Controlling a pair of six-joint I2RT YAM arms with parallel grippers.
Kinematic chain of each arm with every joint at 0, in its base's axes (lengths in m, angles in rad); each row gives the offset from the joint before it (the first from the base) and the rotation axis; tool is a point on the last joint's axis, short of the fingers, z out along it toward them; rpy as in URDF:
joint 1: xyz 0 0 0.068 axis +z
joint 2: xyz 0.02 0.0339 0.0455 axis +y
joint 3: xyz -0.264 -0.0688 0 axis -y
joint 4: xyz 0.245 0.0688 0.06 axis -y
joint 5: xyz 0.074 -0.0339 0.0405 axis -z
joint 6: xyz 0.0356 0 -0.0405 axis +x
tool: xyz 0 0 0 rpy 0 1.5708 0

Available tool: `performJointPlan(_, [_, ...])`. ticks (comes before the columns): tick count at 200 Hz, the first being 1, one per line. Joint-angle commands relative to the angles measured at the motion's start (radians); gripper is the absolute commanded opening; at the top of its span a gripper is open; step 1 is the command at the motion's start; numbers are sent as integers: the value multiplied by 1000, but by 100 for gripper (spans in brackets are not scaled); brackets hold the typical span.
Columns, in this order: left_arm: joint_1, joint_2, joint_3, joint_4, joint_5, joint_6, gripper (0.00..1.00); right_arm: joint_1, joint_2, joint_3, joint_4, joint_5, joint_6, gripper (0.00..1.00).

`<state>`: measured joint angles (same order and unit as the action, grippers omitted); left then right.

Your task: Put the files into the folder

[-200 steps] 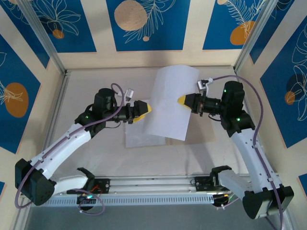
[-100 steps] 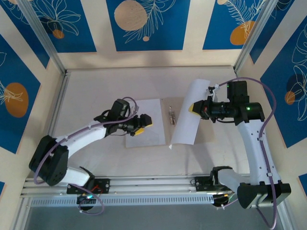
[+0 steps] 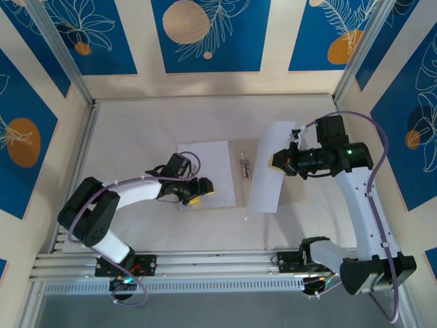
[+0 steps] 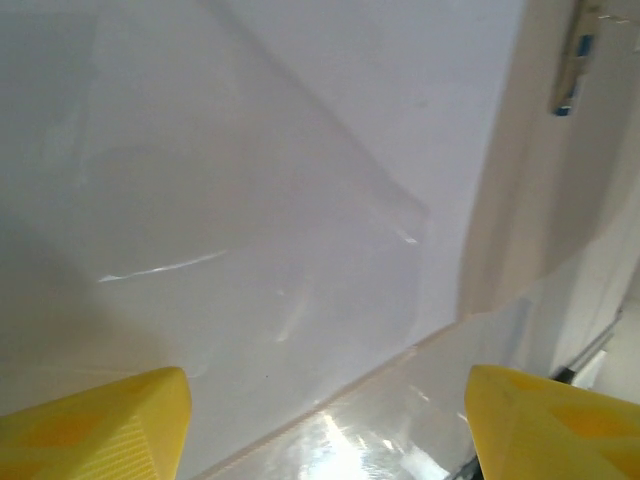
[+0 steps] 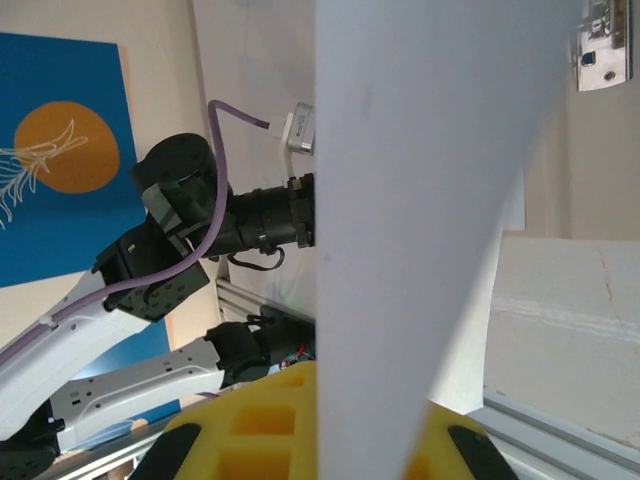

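Top external: right gripper [image 3: 278, 161] is clamped on the edge of one white sheet [image 3: 268, 174], which is lifted and slanting, its low corner near the table [image 3: 136, 123] in front. That sheet partly covers the tan folder [image 3: 251, 152], which lies open and flat at mid-table with its metal clip [image 3: 244, 167] showing just left of the sheet. Second sheet [image 3: 205, 167] lies flat left of the clip. Left gripper [image 3: 198, 190] is low over that sheet's near left part. Left wrist: yellow fingertips [image 4: 100, 425] stand well apart with nothing between them, flat white sheet [image 4: 250, 180] beneath; contact with the paper cannot be told. Tan card [image 4: 500, 200] and clip [image 4: 570, 60] at upper right. Right wrist: yellow fingers [image 5: 250, 425] pinch the white sheet [image 5: 420, 150], which runs upward through the frame; left arm [image 5: 200, 230] behind it, clip [image 5: 600, 40] in the top right corner.
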<state>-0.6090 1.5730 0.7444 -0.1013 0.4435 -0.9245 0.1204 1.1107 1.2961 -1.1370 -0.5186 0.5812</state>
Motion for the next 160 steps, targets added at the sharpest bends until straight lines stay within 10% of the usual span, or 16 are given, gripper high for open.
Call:
performJointPlan(1, [19, 3, -37, -35, -50, 29, 72, 36, 18, 33, 4, 19, 23, 0])
performJointPlan(160, [350, -300, -272, -199, -21, 123, 72, 423, 253, 193, 215, 170, 68, 0])
